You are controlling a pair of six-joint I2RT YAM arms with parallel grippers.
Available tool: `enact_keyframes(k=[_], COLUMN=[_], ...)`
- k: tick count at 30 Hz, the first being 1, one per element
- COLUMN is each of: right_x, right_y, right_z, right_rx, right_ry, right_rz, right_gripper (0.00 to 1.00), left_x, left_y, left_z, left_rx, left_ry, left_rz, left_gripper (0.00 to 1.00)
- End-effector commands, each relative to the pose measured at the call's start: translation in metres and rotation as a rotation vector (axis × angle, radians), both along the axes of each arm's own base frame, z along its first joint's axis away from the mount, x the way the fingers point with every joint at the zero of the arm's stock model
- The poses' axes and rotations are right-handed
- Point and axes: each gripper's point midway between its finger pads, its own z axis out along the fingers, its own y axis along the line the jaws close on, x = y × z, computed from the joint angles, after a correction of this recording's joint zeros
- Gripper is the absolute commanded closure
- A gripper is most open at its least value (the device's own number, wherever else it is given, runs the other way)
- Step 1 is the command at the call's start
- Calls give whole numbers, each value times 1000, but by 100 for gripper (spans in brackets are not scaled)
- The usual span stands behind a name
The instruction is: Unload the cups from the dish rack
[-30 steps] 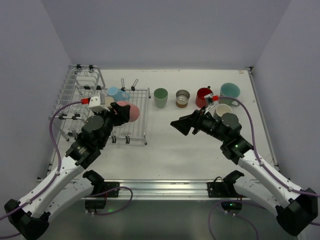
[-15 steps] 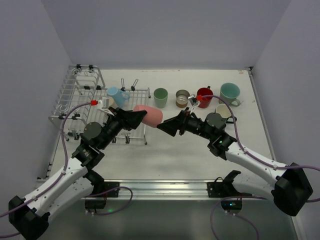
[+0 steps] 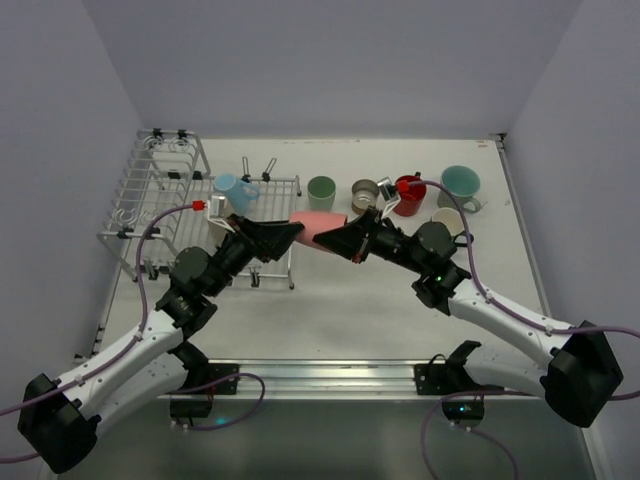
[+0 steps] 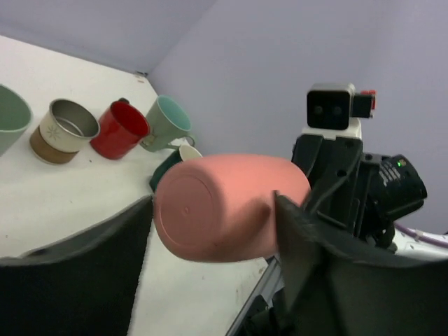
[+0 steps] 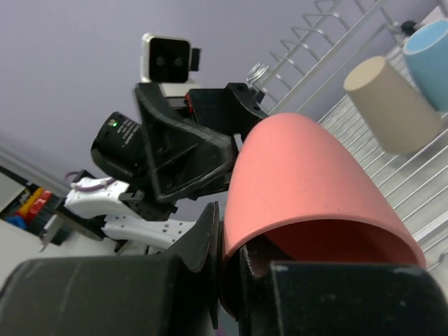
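Pale lilac walls close round a white table [image 3: 330,300], and both my arms meet above its middle. A second ago my left gripper [image 3: 288,233] held the pink cup [image 3: 318,226] over the flat tray of the dish rack [image 3: 150,205], while my right gripper [image 3: 338,240] hung wide open, well apart from it. Half a second ago the two were nearly touching. Now the cup lies on its side in the air just right of the tray, gripped from both ends. My left fingers [image 4: 315,266] clasp its body near the base. My right jaws have snapped tight on its rim, one finger [image 5: 208,241] outside the wall and the other inside the mouth.

On the rack, a light blue cup [image 3: 232,188] and a beige cup [image 5: 388,105] stand upside down side by side on the grid. Along the far side of the table stand a pale green cup [image 3: 321,192], a metallic cup [image 3: 365,193], a red mug [image 3: 408,188] and a teal mug [image 3: 460,185]. What looks like a pale mug [image 3: 447,222] sits near them, half hidden behind my right arm.
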Motion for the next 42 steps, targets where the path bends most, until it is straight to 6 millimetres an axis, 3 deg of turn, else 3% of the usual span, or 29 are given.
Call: enact_keyframes(k=[1, 2, 4, 5, 6, 7, 8, 9, 10, 11, 12, 15, 19, 21, 25, 33, 39, 42], right_x=[24, 26, 34, 39, 41, 47, 59, 59, 68, 76, 73, 88, 103, 108, 121, 141, 141, 142], right_y=[-7, -9, -20, -25, -32, -40, -52, -63, -74, -84, -96, -128, -159, -165, -177, -179, -178, -178], right_z=[16, 13, -1, -7, -21, -29, -37, -50, -63, -64, -83, -118, -155, -172, -189, -218, -236, -232], right_rx=[-19, -41, -137, -198, -302, -390, -459, -560, -645, -692, -787, -1002, -1217, -1297, -1376, -1433, -1457, -1450], right_ry=[-50, -49, -23, -54, -16, -48, -42, -6, -1, 3, 52, 128, 216, 256, 300, 361, 383, 377], right_rz=[-135, -155, -231, -265, -290, -327, -406, -426, -456, -492, -484, -529, -536, -520, -502, -459, -431, -440], right_gripper=[100, 100, 100, 100, 100, 100, 100, 100, 100, 100, 100, 100, 100, 100, 100, 98, 88, 72], left_x=[-19, -14, -12, -6, -7, -5, -2, -2, -1, 2, 1, 5, 6, 6, 6, 8, 13, 18], left_y=[-7, -5, 1, 7, 12, 18, 26, 33, 42, 49, 53, 63, 66, 67, 72, 91, 96, 108], left_z=[27, 16, 33, 19, 38, 40, 30, 39, 27, 25, 33, 8, -21, -38, -43, -48, -53, -59], left_rx=[7, 61, 128, 201, 218, 280, 349, 381, 474, 518, 545, 717, 793, 814, 823, 874, 898, 928], left_ry=[-122, -83, -138, -90, -121, -153, -114, -122, -107, -101, -114, -89, -75, -68, -99, -89, -62, -9], left_rz=[-71, -48, -6, 30, 51, 78, 112, 135, 160, 189, 202, 202, 191, 186, 208, 286, 314, 380], left_gripper=[21, 14, 0, 0, 0, 0, 0, 0, 0, 0, 0, 0, 0, 0, 0, 0, 0, 0])
